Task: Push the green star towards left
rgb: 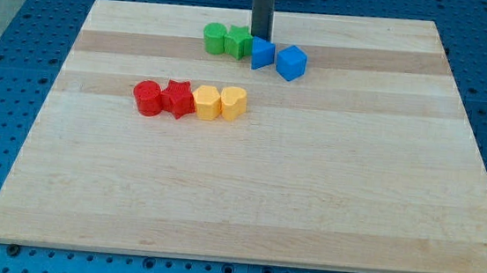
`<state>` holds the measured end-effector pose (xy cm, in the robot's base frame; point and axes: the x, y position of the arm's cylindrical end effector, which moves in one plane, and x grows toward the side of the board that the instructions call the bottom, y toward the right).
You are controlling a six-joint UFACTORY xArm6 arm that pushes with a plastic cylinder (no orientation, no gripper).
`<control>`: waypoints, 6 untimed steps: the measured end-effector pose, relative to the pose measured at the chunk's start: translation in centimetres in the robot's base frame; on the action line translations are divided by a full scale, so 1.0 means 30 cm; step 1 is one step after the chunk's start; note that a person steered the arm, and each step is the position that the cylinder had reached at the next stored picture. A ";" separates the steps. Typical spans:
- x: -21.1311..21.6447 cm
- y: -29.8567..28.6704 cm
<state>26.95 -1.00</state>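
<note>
Nearest the camera is the bare wooden board, and beyond it a row of four touching blocks: a red cylinder, a red star, a yellow hexagon-like block and a yellow heart-shaped block. Farther up sits a second row: a green cylinder, touching the green star, then a blue block against the star's right side, and a blue cube just beside that. My tip stands at the star's upper right, just behind the first blue block; there is no pincer to spread or press together, only the rod. The star looks light, rigid and likely to slide easily, but its points may make it rotate, so I judge a push on its right face, centred, is best; the green cylinder will be shoved along.
</note>
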 end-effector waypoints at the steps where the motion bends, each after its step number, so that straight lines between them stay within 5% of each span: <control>1: 0.000 -0.060; 6: 0.129 -0.156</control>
